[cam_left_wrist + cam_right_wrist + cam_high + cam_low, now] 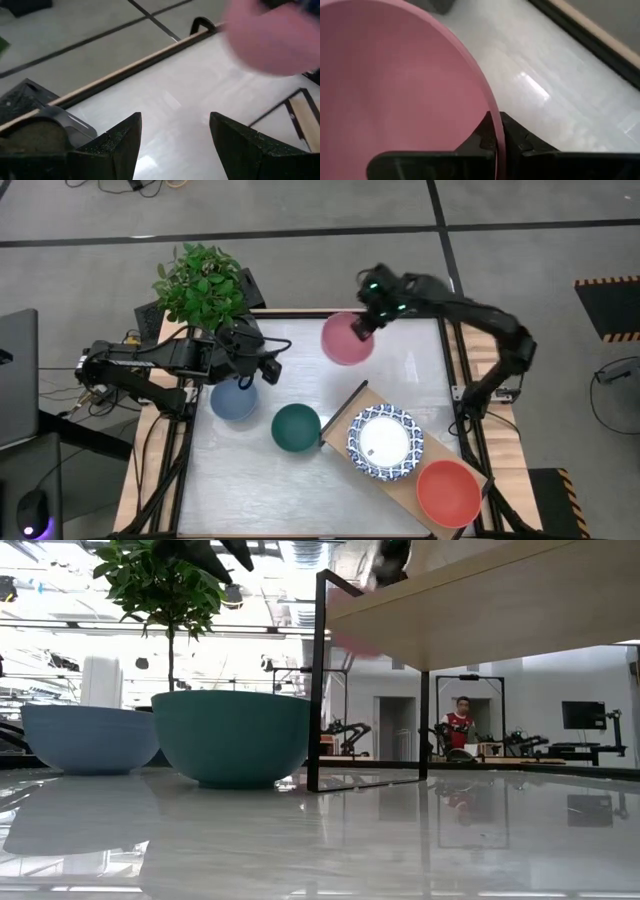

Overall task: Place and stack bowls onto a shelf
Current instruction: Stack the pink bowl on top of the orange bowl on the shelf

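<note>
My right gripper (362, 327) is near the table's far edge, shut on the pink bowl (346, 339). My left gripper (270, 367) is open over the far left of the table, just right of the slate blue bowl (233, 399), touching nothing. The dark green bowl (296, 427) rests on its base on the tabletop. The shelf (395, 470) runs slantwise at the right. On it sit white plates with blue patterned rims (385, 442), stacked, and the red bowl (448, 492). In the low view the slate blue bowl (88, 738) and the green bowl (232, 737) stand side by side. My right gripper pinches the pink bowl's rim (496, 134), one finger inside the bowl and one outside. The fingers come at the rim on the bowl's far right side. In the high view the bowl shows mouth up, over the tabletop.
A potted plant (200, 283) stands at the table's far left corner, beside my left arm. The shelf's dark frame leg (318, 680) stands just right of the green bowl. Bare tabletop (260, 490) lies near and left of the shelf. A person (460, 725) is in the room beyond.
</note>
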Available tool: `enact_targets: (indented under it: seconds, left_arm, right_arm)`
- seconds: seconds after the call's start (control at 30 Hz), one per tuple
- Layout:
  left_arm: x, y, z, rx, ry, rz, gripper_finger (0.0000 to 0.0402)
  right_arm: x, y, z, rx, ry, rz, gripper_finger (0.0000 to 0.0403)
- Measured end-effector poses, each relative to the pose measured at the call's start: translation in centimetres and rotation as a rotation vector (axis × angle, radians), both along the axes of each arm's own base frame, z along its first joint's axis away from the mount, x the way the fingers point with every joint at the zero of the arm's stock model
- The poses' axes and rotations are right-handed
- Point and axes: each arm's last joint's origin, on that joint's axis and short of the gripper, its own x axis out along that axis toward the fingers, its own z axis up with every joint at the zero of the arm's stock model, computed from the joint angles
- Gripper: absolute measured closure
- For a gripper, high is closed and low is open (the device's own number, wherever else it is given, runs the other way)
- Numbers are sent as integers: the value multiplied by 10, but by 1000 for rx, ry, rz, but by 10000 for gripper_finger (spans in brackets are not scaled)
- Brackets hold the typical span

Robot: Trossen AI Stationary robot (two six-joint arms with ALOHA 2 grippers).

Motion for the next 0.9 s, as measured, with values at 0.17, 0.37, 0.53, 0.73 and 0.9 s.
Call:
enact_targets:
  seconds: [0.17, 0.37, 0.53, 0.73, 0.9]
  left_arm:
    - [-1, 1, 1, 44, 2, 37, 183]
    - [-1, 3, 1, 94, 47, 19, 183]
    - [-2, 10, 1, 124, 71, 46, 183]
    - [-4, 29, 2, 148, 100, 115, 183]
    - [-6, 44, 2, 144, 103, 179, 183]
  right_arm:
    - [-46, 49, 53, 4, -42, 54, 378]
    - [-100, 120, 80, 156, -58, 84, 377]
    - [-129, 165, 90, 317, -65, 83, 377]
    - [-138, 209, 86, 404, 20, 75, 377]
    - [-137, 247, 77, 458, 138, 116, 377]
